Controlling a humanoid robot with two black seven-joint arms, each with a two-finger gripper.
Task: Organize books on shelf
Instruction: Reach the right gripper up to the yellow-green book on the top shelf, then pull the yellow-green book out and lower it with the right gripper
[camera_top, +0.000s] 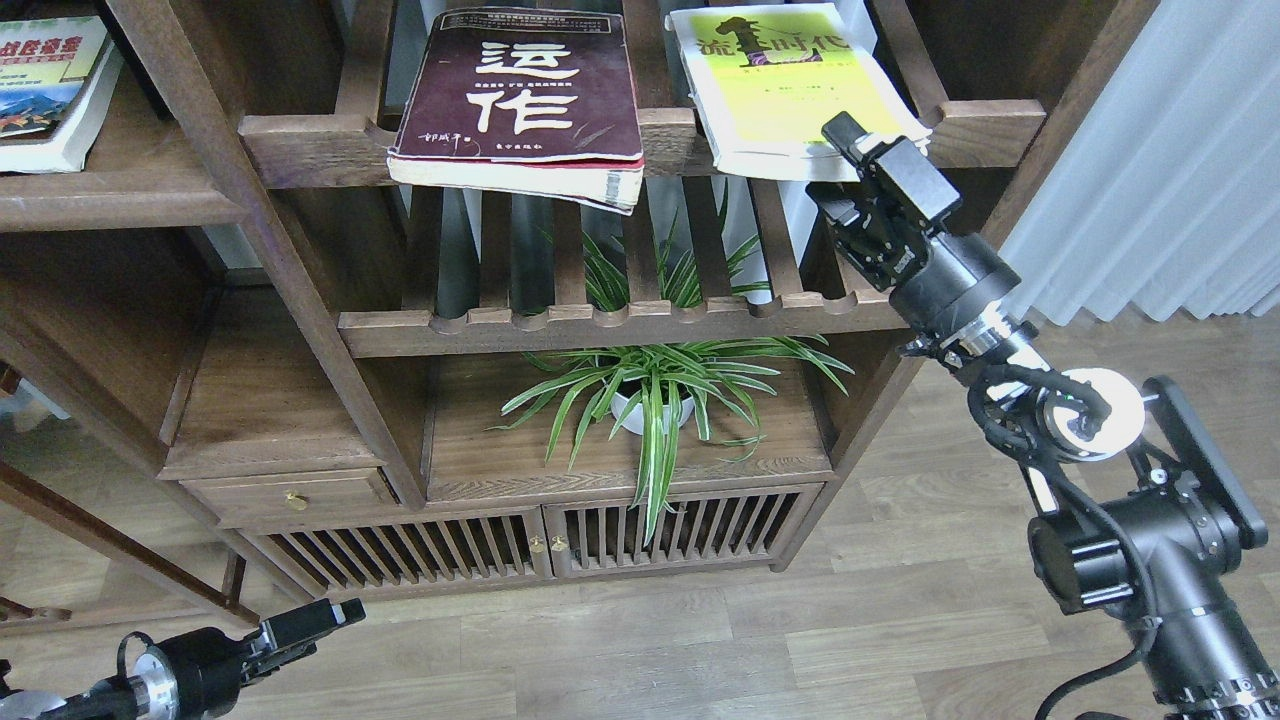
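The thick maroon book (520, 95) and the yellow-green book (790, 85) lie flat side by side on the upper slatted rack (300, 150), their front edges overhanging its rail. The smaller white book (45, 85) lies on the solid flat shelf (120, 205) at the top left. My right gripper (833, 163) is open at the yellow-green book's front right corner, one finger (842, 131) over the book's edge and the other below it. My left gripper (340, 612) is low at the bottom left, far from the books; it is too small to tell its fingers apart.
A lower slatted rack (640, 325) sits under the books. A potted spider plant (650, 400) stands on the cabinet top (500, 460) beneath it. Slatted cabinet doors (540, 545) are below. A white curtain (1150, 150) hangs at right over the wooden floor (800, 640).
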